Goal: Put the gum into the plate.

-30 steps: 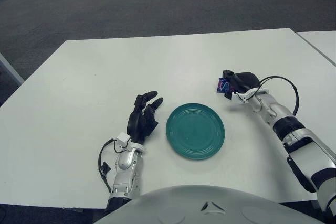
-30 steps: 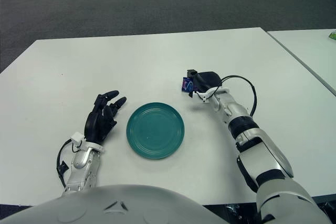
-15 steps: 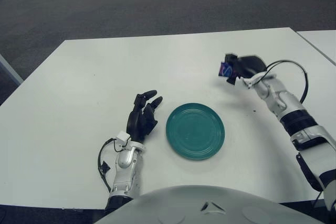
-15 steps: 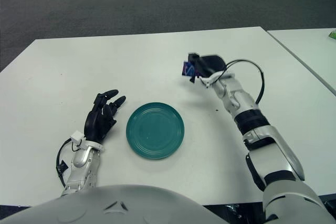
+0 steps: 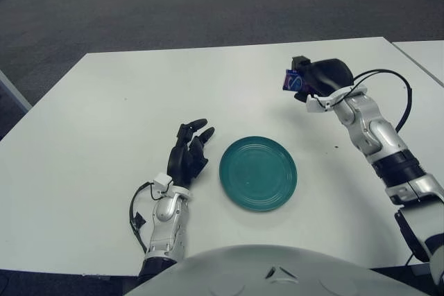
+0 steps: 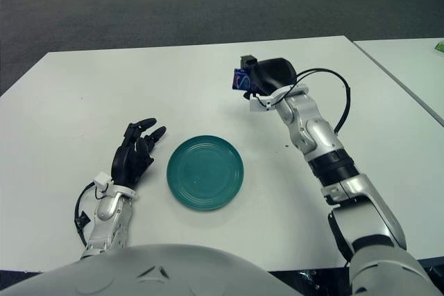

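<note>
A small blue pack of gum [image 5: 292,80] is held in the air by my right hand [image 5: 313,77], whose black fingers are shut on it. It hangs above the table, behind and to the right of the teal plate [image 5: 258,172], which lies bare on the white table [image 5: 104,116]. My left hand [image 5: 190,154] shows just left of the plate with its fingers spread, holding nothing.
A second white table [image 6: 416,67] stands close on the right, across a narrow gap. Dark carpet lies beyond the table's far edge. A tiny dark speck [image 5: 337,147] marks the tabletop right of the plate.
My right hand has lifted the gum off the table and carried it up and slightly back. The left hand and plate have not moved.
</note>
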Controlling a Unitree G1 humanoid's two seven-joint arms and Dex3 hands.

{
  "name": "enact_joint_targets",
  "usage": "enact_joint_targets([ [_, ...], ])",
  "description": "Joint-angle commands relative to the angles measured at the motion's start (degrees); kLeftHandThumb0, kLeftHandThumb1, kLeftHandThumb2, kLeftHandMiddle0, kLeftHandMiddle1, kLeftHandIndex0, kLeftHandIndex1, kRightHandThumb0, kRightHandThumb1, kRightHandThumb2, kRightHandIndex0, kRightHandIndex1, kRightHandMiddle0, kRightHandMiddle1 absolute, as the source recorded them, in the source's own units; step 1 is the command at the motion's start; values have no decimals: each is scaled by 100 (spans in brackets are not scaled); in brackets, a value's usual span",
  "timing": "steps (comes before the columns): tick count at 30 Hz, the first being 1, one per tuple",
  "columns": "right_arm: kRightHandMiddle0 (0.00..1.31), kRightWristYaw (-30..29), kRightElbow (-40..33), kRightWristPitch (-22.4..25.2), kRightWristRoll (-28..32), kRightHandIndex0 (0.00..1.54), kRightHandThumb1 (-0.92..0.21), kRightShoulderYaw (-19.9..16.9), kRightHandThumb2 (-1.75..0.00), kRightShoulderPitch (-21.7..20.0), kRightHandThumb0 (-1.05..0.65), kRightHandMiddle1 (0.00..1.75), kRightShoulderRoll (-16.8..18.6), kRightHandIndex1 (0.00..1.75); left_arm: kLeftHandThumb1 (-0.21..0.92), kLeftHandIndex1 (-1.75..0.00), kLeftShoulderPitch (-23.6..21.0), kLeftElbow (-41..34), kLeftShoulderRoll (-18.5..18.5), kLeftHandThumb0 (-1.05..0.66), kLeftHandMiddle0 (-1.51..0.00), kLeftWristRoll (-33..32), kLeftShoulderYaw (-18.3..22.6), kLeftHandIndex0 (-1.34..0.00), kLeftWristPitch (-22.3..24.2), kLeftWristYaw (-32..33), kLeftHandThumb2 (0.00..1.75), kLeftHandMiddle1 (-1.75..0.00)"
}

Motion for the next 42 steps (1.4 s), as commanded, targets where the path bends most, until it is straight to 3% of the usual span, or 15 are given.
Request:
enact_joint_targets([
  [1, 53, 233, -404, 115, -114, 108, -42, -24, -119, 84, -45, 175, -3, 175, 92, -111, 334, 407, -146, -88, -39, 8, 36, -15, 182, 104, 89, -58],
  [11, 53, 929, -1715, 412, -322, 105, -42, -82, -119, 604, -45, 175, -21, 175, 92, -111, 367, 392, -170, -88, -39, -18, 43, -15, 187, 109, 88, -57],
  [23, 51, 1627, -3134, 722, -659, 104, -45, 90, -116, 1254, -44, 175, 405, 175, 92, -111, 331, 417, -154, -87, -41, -8, 66, -15, 186, 118, 88, -58],
  [33, 52, 1970, -3534, 557, -775, 107, -44, 413, -117, 1690, -44, 175, 725, 175, 92, -113, 346, 395, -199, -88, -38, 30, 59, -17, 142, 187, 89, -56],
  [42, 46, 2857, -3927, 605, -902, 104, -51, 569, -107, 1851, -42, 175, 864, 175, 92, -114, 357, 377, -249, -88, -37, 14, 54, -16, 102, 269, 89, -55],
])
